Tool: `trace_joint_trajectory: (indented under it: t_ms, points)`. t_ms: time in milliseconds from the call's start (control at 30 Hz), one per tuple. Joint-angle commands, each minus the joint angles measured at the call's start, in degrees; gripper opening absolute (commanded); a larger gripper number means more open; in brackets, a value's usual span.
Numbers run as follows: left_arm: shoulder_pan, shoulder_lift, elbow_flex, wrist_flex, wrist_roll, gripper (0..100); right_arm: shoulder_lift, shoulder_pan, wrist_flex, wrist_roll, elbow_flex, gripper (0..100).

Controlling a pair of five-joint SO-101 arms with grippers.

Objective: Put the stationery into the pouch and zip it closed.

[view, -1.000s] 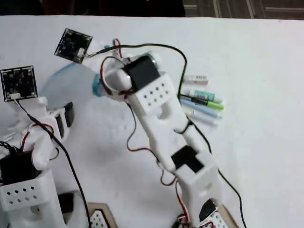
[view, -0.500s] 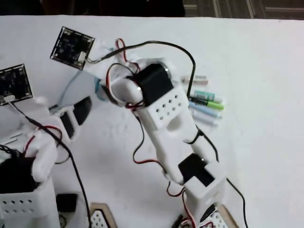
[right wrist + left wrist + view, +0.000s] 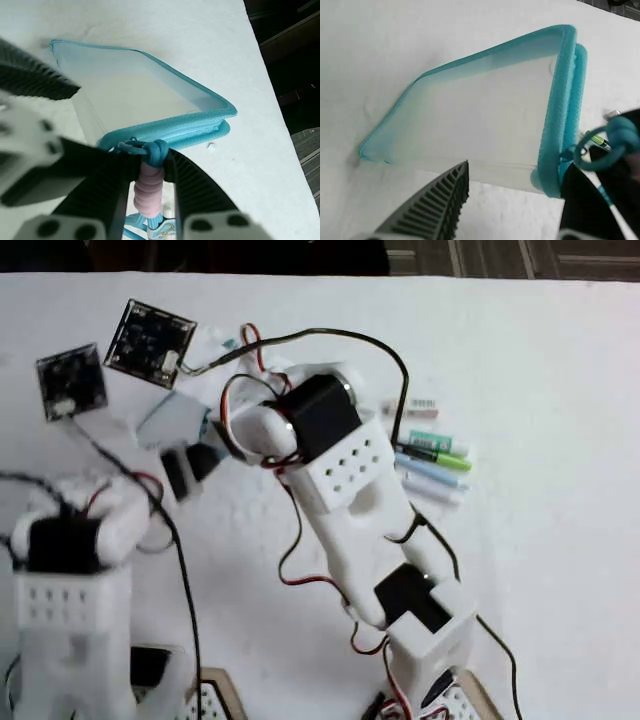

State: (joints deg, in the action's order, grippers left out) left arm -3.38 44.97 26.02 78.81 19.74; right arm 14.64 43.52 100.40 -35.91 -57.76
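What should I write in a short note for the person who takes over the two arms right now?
Left gripper: open, fingers on either side of the pouch's edge.
Right gripper: shut on the zipper cord.
Pens: on the table beside the right arm, outside the pouch.
Done: no pens packed yet.
To do: put the pens into the pouch, then zip it closed.
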Motion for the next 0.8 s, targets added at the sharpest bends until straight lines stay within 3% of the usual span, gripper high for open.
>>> trace_joint_trajectory:
  t_ms: [0,133,400,600,767]
  points:
    - [-1.3,-4.4,-1.9,-3.8,0.2,30,-2.5,-0.2,0.9,0.2,-0.5,1.7]
    - [-0.9,-4.7,-1.3,-3.3,-2.8,28,-2.5,-2.9,0.8,0.3,-0.6,1.7]
    - [0.0,-4.7,-1.4,-2.1,-11.4,8,-2.5,-8.5,-1.5,0.6,-0.6,1.7]
    - [0.6,-4.6,-2.5,4.1,-14.9,6,-2.5,-9.9,-2.7,0.7,-0.7,1.7]
    - [0.7,-4.6,-12.7,13.8,-19.0,6,-2.5,-12.8,-3.4,1.7,-0.7,1.7]
